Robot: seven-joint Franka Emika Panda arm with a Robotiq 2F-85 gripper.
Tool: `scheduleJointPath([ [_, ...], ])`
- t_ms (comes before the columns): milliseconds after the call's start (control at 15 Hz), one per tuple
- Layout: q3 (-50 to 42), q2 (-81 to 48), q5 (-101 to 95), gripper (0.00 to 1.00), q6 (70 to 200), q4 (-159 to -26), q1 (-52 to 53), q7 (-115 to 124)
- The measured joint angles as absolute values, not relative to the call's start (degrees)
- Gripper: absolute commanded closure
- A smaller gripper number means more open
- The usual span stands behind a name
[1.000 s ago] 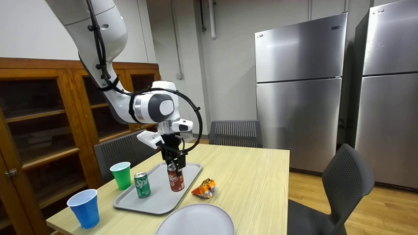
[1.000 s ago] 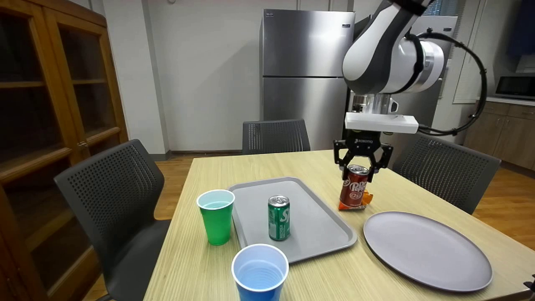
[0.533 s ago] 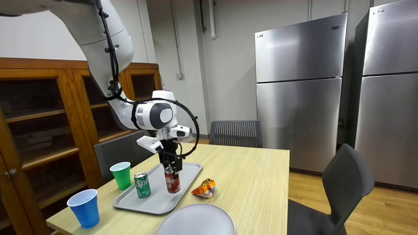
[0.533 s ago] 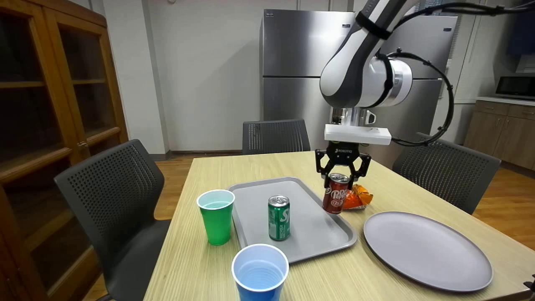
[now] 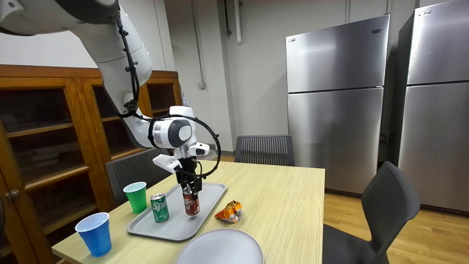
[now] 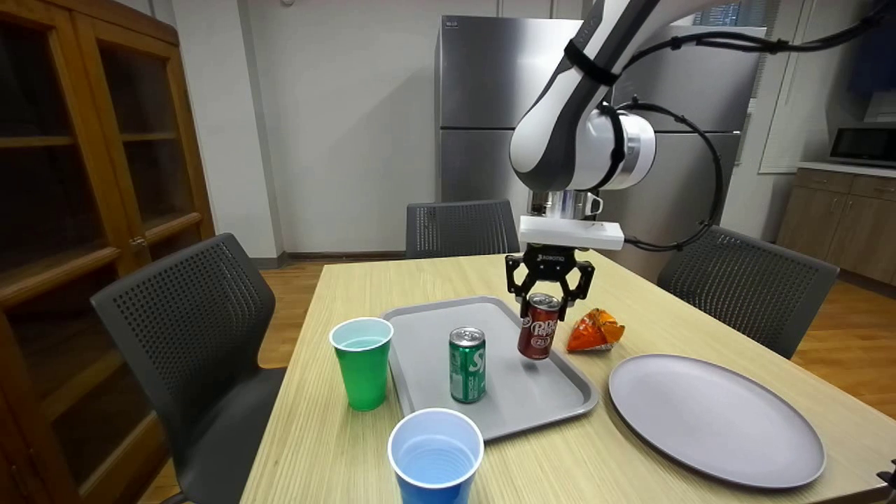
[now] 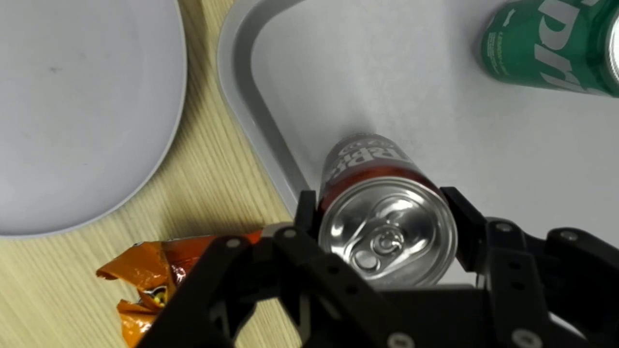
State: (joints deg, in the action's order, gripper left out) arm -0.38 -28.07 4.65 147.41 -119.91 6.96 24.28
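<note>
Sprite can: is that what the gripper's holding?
No, the gripper holds the Dr Pepper can; the Sprite can stands apart on the tray.

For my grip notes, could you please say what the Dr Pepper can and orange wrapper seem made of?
Dr Pepper can: metal, likely aluminium, with a shiny bare lid and pull tab.
Orange wrapper: glossy thin film, perhaps foil-lined plastic, given its creases and silvery patch.

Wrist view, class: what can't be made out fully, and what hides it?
Wrist view: part of the snack bag, behind the gripper.
Wrist view: Sprite can, most of its lid cut off by the right edge.
Wrist view: plate, cut off by the left and top edges.
Wrist view: Dr Pepper can, underside hidden by the can itself.
</note>
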Motion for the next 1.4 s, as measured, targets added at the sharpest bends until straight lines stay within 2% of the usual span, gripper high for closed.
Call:
scheduleJointPath([
  [1000,-4.11,-32.27,2.23,0.6,147.38,-116.81,13.55,27.98],
  [1067,-4.29,-32.51,2.21,0.43,147.37,-116.59,13.71,28.07],
  [1133,-4.43,-32.72,2.21,0.11,147.27,-116.38,13.82,28.21],
  [1200,-4.54,-32.92,2.18,0.11,147.17,-116.17,13.93,28.38],
  [1333,-4.77,-33.17,2.17,0.01,147.09,-115.84,14.13,28.69],
  [1400,-4.87,-33.17,2.17,0.0,146.97,-115.67,14.22,28.76],
])
